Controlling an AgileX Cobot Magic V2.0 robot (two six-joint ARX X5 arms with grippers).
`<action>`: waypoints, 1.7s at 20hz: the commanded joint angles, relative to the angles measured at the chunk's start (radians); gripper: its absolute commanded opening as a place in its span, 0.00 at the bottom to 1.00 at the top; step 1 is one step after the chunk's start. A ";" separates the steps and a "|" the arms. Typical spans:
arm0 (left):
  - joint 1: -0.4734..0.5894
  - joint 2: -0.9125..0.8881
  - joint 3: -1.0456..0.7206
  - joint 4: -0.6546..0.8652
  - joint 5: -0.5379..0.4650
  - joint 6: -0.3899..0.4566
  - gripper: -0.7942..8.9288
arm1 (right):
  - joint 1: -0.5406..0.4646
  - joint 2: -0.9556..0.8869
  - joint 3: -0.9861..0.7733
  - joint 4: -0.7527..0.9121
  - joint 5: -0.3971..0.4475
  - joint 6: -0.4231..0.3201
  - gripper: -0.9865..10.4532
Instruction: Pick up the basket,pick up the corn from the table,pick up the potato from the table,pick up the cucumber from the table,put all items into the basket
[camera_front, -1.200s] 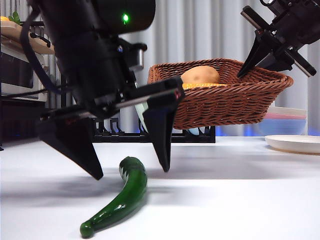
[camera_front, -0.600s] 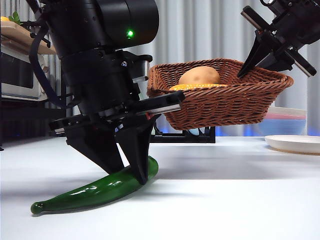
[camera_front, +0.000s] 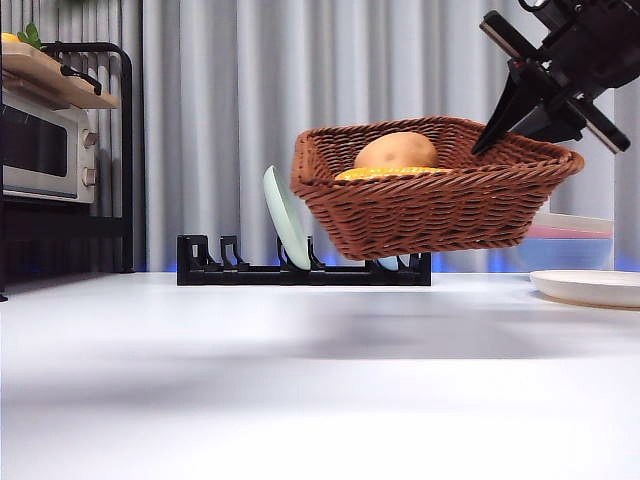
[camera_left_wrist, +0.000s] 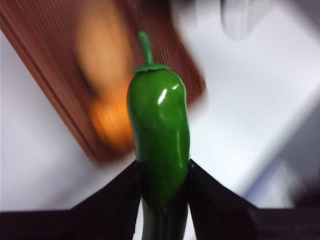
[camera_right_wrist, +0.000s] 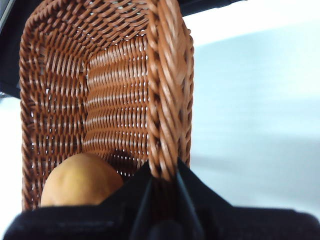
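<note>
In the front view, the wide brown woven wicker basket (camera_front: 437, 185) hangs clear above the white bench (camera_front: 320, 380), tilted, held at its far rim by the right gripper (camera_front: 500, 125) coming in from the top corner. Inside sit one smooth tan oval potato (camera_front: 397, 150) and one orange-yellow corn cob (camera_front: 390, 173), lying just beneath it. The big dark arm and the vegetable it had pinned to the bench half a second ago are both gone from this view: the lift is made.

In the left wrist view, the left gripper (camera_left_wrist: 163, 172) has its fingers clamped on the one long glossy dark green cucumber (camera_left_wrist: 159, 135), stem end outward, the basket blurred beyond it. Two items are in, so I judge only this last drop remains.

In the right wrist view, the right gripper's fingers pinch the basket's braided rim between them, one inside and one outside the wall, with the potato close by on the basket floor.
</note>
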 joint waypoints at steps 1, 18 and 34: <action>0.087 0.084 0.113 0.012 -0.089 0.141 0.07 | 0.028 -0.001 0.014 0.015 -0.014 0.017 0.07; 0.327 0.611 0.387 0.105 0.154 0.219 0.72 | 0.114 -0.001 0.014 -0.011 -0.003 0.018 0.07; 0.311 0.309 0.741 -0.155 0.164 0.287 0.72 | 0.153 0.274 0.014 -0.023 0.039 0.138 0.07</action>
